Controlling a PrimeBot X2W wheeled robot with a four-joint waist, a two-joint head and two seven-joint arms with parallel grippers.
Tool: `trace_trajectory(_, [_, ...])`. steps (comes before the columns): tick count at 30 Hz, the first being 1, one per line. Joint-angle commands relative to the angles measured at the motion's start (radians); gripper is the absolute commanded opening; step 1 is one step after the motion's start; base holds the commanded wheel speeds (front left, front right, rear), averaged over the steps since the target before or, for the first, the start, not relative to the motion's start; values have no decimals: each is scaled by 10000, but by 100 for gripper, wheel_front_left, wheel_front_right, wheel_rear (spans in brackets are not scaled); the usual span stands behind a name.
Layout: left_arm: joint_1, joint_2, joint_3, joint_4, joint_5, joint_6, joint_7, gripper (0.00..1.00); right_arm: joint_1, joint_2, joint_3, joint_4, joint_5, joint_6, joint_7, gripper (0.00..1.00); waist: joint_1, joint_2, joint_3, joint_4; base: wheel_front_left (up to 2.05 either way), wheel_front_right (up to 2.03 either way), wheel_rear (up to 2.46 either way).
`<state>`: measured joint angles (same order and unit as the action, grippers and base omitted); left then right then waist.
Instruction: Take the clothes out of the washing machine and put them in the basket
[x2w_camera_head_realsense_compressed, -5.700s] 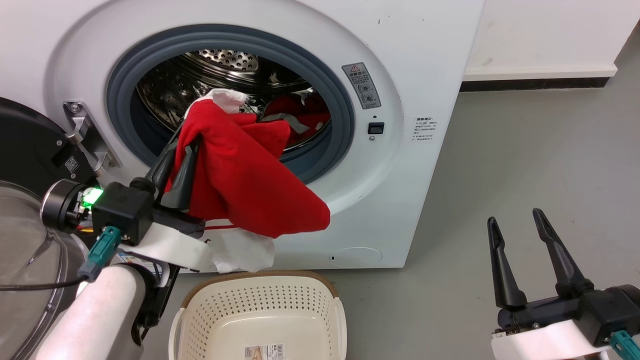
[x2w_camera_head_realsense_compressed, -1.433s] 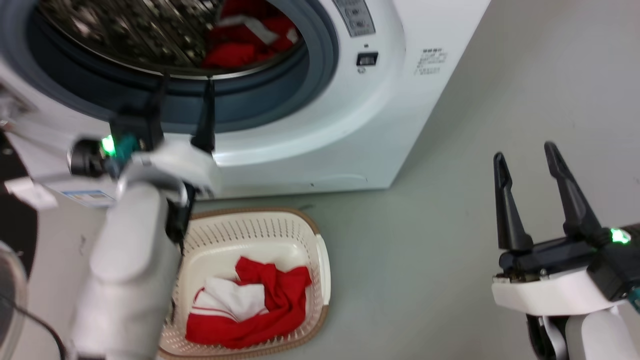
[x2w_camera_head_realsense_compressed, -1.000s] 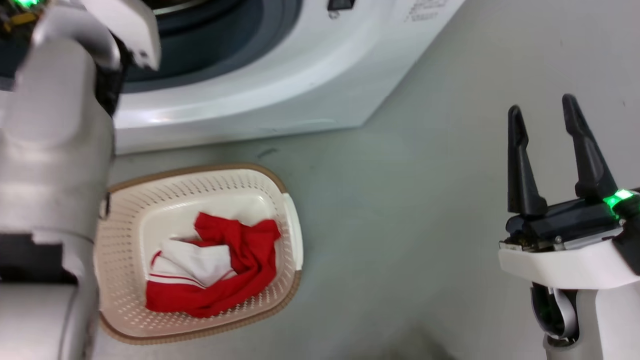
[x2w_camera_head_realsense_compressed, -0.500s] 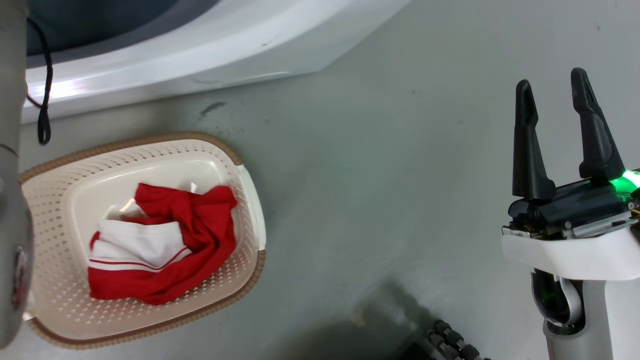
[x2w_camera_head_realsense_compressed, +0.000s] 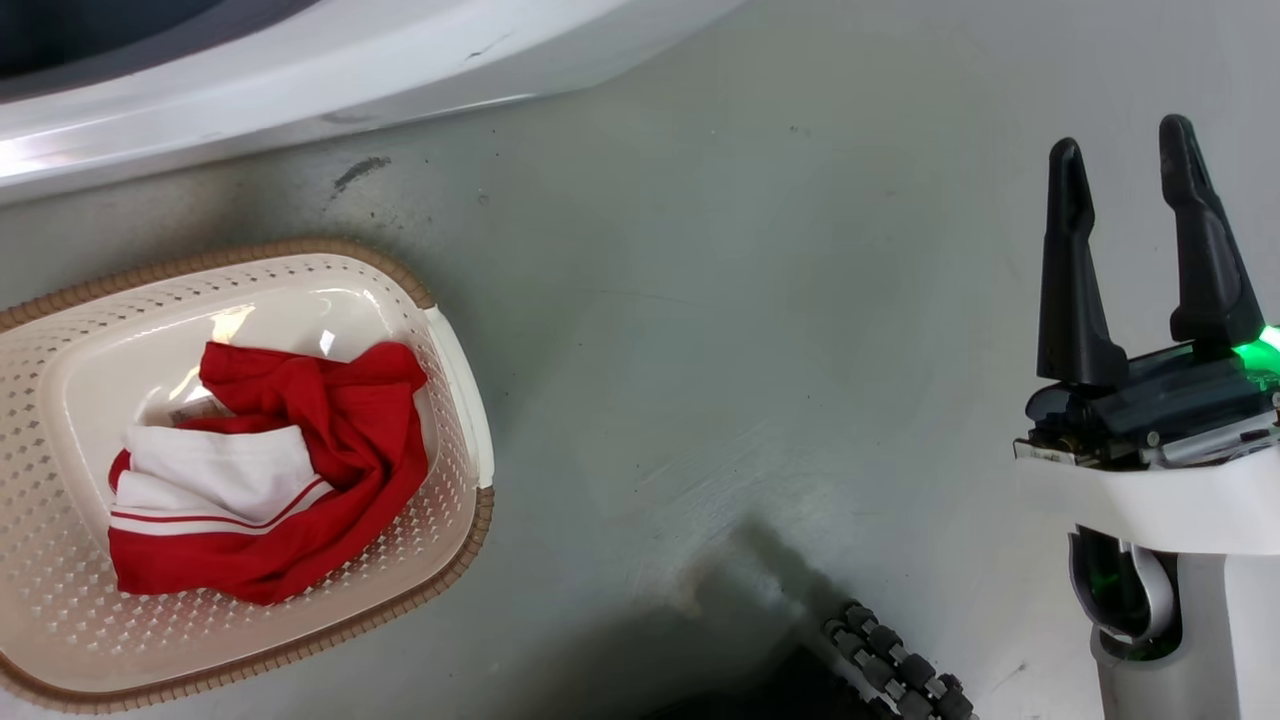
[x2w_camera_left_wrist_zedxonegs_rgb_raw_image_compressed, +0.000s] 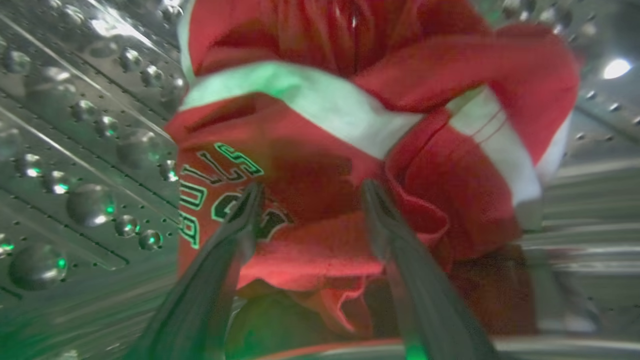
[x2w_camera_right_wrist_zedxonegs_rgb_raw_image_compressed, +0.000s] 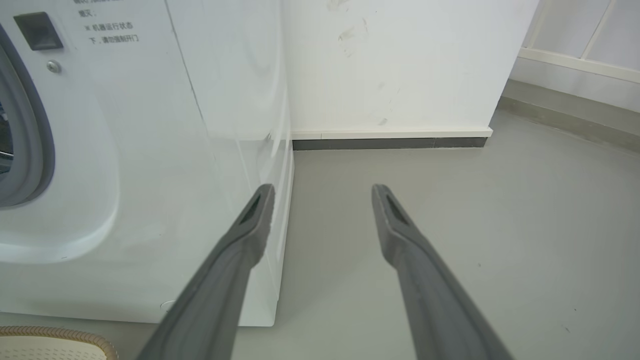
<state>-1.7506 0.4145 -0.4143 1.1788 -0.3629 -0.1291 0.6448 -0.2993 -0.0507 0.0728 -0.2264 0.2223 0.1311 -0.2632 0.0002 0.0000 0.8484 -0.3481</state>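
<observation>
A smooth grey floor (x2w_camera_head_realsense_compressed: 700, 350) bears a cream, perforated laundry basket (x2w_camera_head_realsense_compressed: 478, 520) with a brown rim, near the white washing machine (x2w_camera_head_realsense_compressed: 300, 70). A dark scuff mark (x2w_camera_head_realsense_compressed: 360, 172) lies between them.

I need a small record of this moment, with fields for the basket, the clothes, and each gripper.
Basket: cream basket on the grey floor, near the washing machine.
In basket: one red and white garment, crumpled.
In drum: another red garment with white bands, on the steel drum.
Left gripper: open, inside the drum, fingers aimed at that garment; contact unclear.
Right gripper: open, empty, above the floor.
</observation>
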Motion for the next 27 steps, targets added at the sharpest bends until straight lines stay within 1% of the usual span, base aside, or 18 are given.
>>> trace_trajectory(1, [-63,121,-107,-34,-55,-5,120,100,-147,9,-5,-32,93,-7,-24,100,-2,0,57,-17,0,0,0])
trace_trajectory(4, [-14,297,-377,-126,-109,-7,225,100,-142,9,-20,-69,105,-7,-24,100,-2,0,142,-42,0,0,0])
trace_trajectory(10, [311,419,-524,-136,-257,-8,94,100,-76,9,-8,-100,105,-7,-24,100,-2,0,292,-75,0,0,0])
trace_trajectory(15, [647,193,-609,-101,-312,84,-23,100,-63,9,-52,-114,116,-7,-24,100,-2,0,376,-46,0,0,0])
trace_trajectory(16, [704,181,-692,-203,-256,157,-183,0,-35,9,-54,-109,118,-7,-24,100,-2,0,372,-28,0,0,0])
trace_trajectory(19, [769,176,-661,-349,-328,252,-442,0,-5,9,-45,-68,84,-7,-24,100,-2,0,321,5,0,0,0])
trace_trajectory(21, [890,74,-658,-463,-350,326,-584,0,30,9,-70,-41,32,-7,-24,100,-2,0,237,58,0,0,0])
trace_trajectory(24, [1081,-10,-684,-762,-344,564,-938,0,89,9,-115,-21,-26,-7,-24,100,-2,0,101,179,0,0,0])
trace_trajectory(27, [1071,94,-634,-1042,-440,488,-1248,0,120,9,-109,11,-94,-7,-24,100,-2,0,-88,293,0,0,0])
